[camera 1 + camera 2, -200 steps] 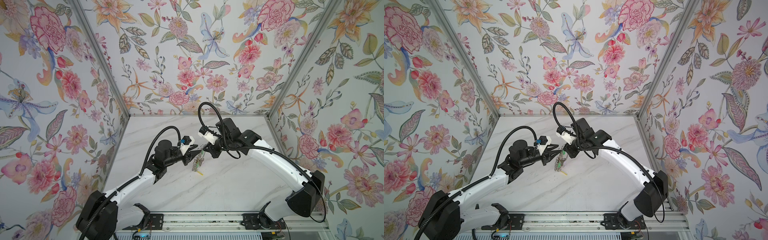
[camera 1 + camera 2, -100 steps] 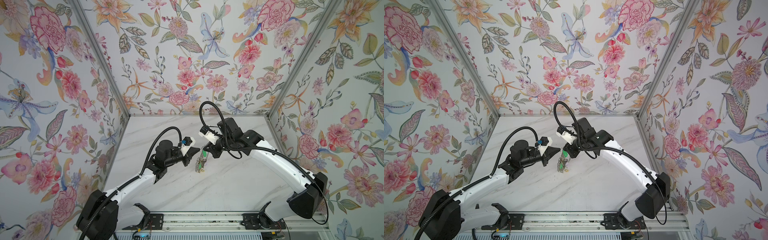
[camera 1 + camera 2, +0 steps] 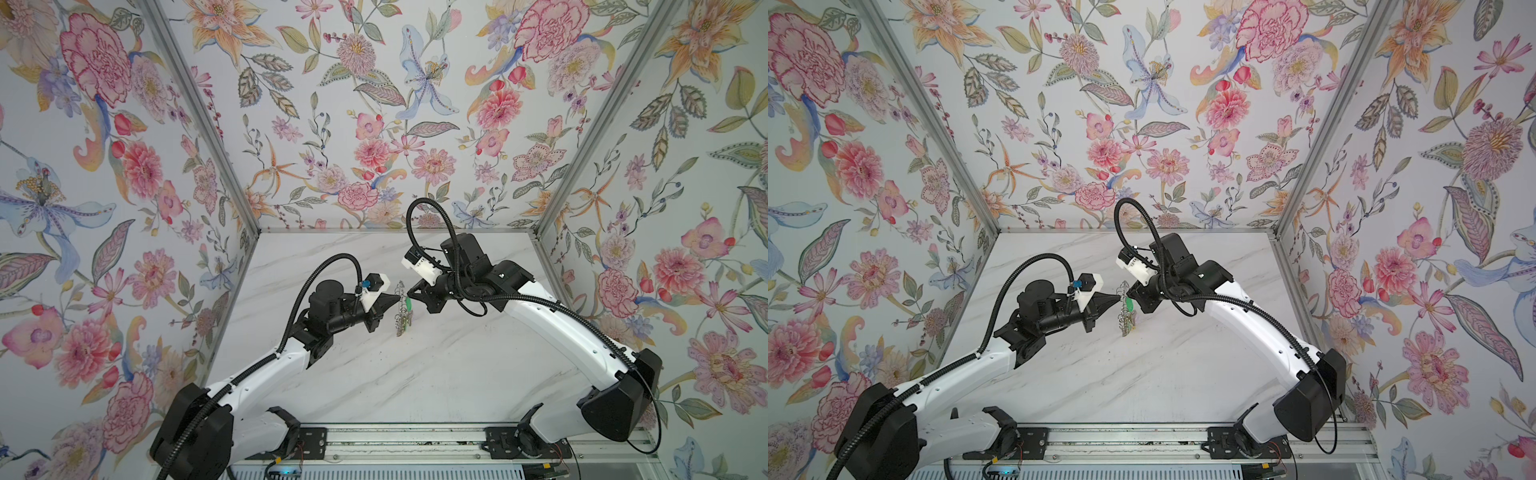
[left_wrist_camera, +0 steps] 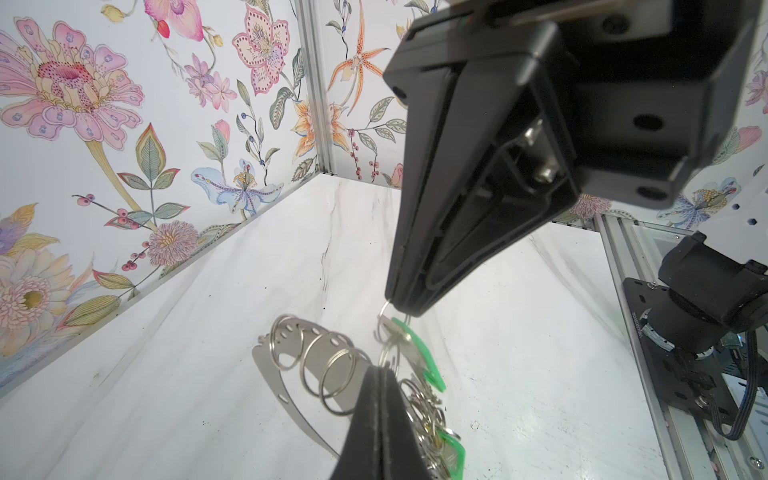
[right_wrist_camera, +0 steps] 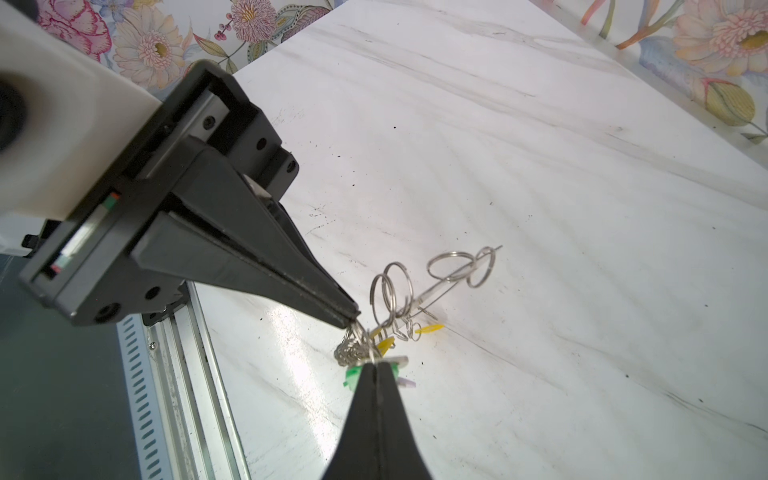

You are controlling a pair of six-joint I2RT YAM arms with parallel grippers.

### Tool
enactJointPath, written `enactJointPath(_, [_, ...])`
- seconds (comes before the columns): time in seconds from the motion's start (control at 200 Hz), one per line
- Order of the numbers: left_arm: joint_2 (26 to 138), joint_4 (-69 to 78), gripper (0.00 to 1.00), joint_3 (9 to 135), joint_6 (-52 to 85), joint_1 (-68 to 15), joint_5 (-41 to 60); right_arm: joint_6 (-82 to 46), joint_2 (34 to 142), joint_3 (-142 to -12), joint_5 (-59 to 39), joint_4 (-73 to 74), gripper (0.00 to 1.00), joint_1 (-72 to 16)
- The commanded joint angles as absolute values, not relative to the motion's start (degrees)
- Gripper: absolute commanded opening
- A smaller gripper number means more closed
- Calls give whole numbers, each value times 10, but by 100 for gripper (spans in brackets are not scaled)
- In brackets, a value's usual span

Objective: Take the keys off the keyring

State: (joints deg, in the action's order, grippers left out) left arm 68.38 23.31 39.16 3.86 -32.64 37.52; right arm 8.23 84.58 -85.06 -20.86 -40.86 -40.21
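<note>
Two robot arms meet over the middle of a white, marble-patterned bench (image 3: 415, 374) inside floral walls. Hanging between their tips, above the bench, is the keyring (image 4: 270, 374), a thin, flat, grey metal crescent with a row of small holes along its curve. Thin silver wire rings (image 5: 388, 291) are threaded through those holes. They are round, springy coils, some standing free and some bunched in a tangle. The keys (image 4: 440, 449) are small silver blades with smooth oblong plastic tags, green ones in the bunch and yellow tags (image 5: 430, 328) further along. The left jaws are pressed fully together and pinch the keyring at the bunched wire rings on its outer edge. The right jaws are also fully closed and appear to hold the green-tagged key (image 4: 417, 353) at its ring end, though the black tip hides the exact contact. The main risk is slipping: hard, slick wire and smooth plastic give pointed jaws little to bite on, so a pull could let either side go and drop the whole bunch onto the bench. Pulling straight apart could also just drag the crescent along, or stretch a coil open, because a key leaves a split ring only by being wound along the wire — not by force. The tangled neighbouring rings could snag the key, and the plate, held near one edge, could swing and twist the grip loose.
</note>
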Motion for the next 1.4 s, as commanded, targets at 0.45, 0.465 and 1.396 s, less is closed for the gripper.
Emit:
enactJointPath(0.45, [585, 427, 0, 282, 119, -330, 255, -14, 848, -775, -383, -329, 0, -326])
enactJointPath(0.465, [584, 429, 0, 281, 120, -330, 254, -15, 850, -774, -385, -327, 0, -327])
enactJointPath(1.396, [596, 396, 0, 307, 117, -330, 290, -8, 866, -782, -402, -211, 33, -368])
